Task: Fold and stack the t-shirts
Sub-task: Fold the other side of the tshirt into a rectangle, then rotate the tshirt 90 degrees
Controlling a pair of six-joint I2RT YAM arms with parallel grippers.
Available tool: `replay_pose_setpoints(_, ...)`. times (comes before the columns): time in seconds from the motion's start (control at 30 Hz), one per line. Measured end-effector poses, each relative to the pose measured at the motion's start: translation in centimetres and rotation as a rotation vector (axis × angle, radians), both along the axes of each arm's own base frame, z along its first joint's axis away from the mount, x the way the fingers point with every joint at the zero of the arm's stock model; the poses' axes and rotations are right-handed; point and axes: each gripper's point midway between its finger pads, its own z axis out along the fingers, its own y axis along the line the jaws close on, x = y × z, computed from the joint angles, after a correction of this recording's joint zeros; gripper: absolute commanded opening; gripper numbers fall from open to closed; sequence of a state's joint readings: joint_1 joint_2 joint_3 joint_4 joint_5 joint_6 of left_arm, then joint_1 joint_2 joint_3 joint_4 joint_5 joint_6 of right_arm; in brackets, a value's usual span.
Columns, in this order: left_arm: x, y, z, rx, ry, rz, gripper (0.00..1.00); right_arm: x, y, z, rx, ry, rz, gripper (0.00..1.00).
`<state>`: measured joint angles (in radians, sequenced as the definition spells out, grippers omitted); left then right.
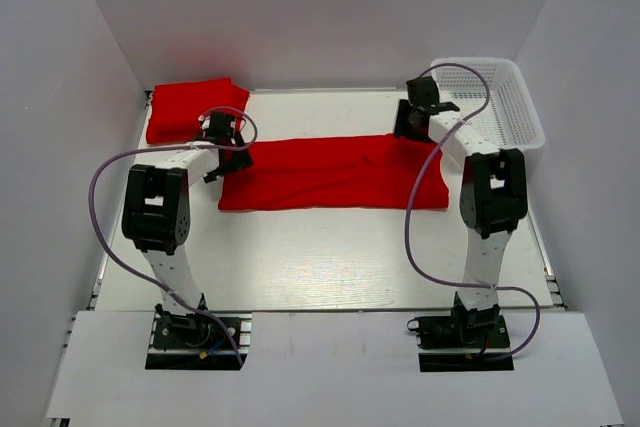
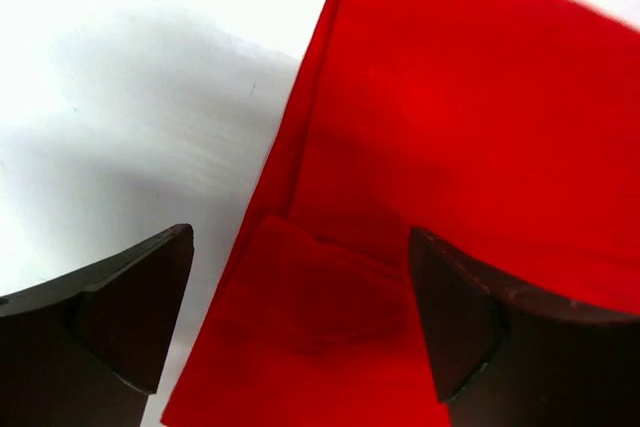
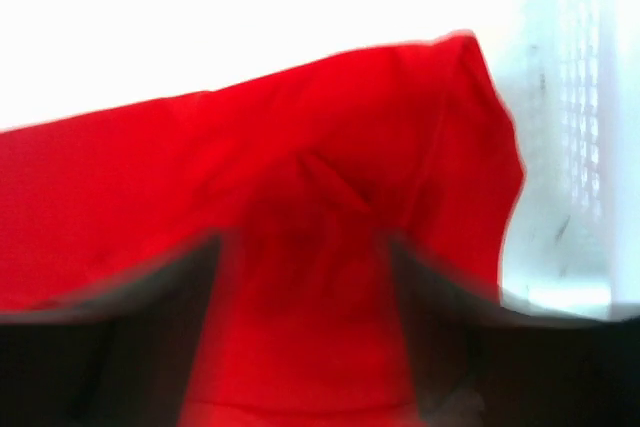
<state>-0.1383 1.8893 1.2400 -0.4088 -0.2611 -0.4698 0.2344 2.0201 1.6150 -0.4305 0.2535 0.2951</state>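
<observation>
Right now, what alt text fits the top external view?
A long red t-shirt, folded into a strip, lies across the middle of a white table, with the left claw over its left end and the right claw over its far right corner. A second red t-shirt sits folded at the far left, and a white mesh basket stands at the far right.

The spread t-shirt [image 1: 335, 172] at centre and the folded t-shirt [image 1: 190, 107] at 10 o'clock were soft, matt red cloth. The basket [image 1: 512, 107] at 2 o'clock was white plastic mesh. The table [image 1: 330, 257] was smooth, white and faintly sheened. The fingers [image 2: 130, 317] of the left gripper [image 2: 300, 237] looked matt black.
</observation>
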Motion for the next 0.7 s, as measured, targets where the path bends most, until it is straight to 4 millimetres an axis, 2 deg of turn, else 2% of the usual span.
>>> replay_pose_setpoints(0.03, 0.3, 0.0, 0.3, -0.002, -0.007, 0.006, 1.0, 0.5, 0.1, -0.1, 0.003, 0.0, 0.001, 0.9)
replay_pose_setpoints(0.13, 0.9, 0.0, 1.4, -0.005, -0.034, 0.012, 1.0, 1.2, 0.3, 0.2, 0.001, 0.001, 0.019, 0.9)
replay_pose_setpoints(0.23, 1.0, 0.1, 3.3, -0.004, -0.076, 0.013, 1.0, 0.9, 0.4, 0.7, 0.008, -0.002, 0.029, 0.9)
replay_pose_setpoints(0.33, 1.2, 0.1, 6.0, -0.003, -0.137, 0.003, 1.0, -0.6, 0.6, 1.0, 0.028, 0.002, 0.057, 0.9)
replay_pose_setpoints(0.5, 1.6, -0.7, 9.7, -0.032, -0.235, -0.061, 1.0, -5.1, 2.1, 1.1, 0.13, 0.033, 0.157, 0.9)
replay_pose_setpoints(0.6, 1.8, -2.2, 9.9, -0.086, -0.256, -0.132, 1.0, -5.9, 3.5, 0.7, 0.194, 0.043, 0.211, 0.9)
replay_pose_setpoints(0.7, 1.5, -3.8, 8.7, -0.143, -0.239, -0.2, 1.0, -6.1, 4.8, 0.2, 0.245, 0.053, 0.257, 0.9)
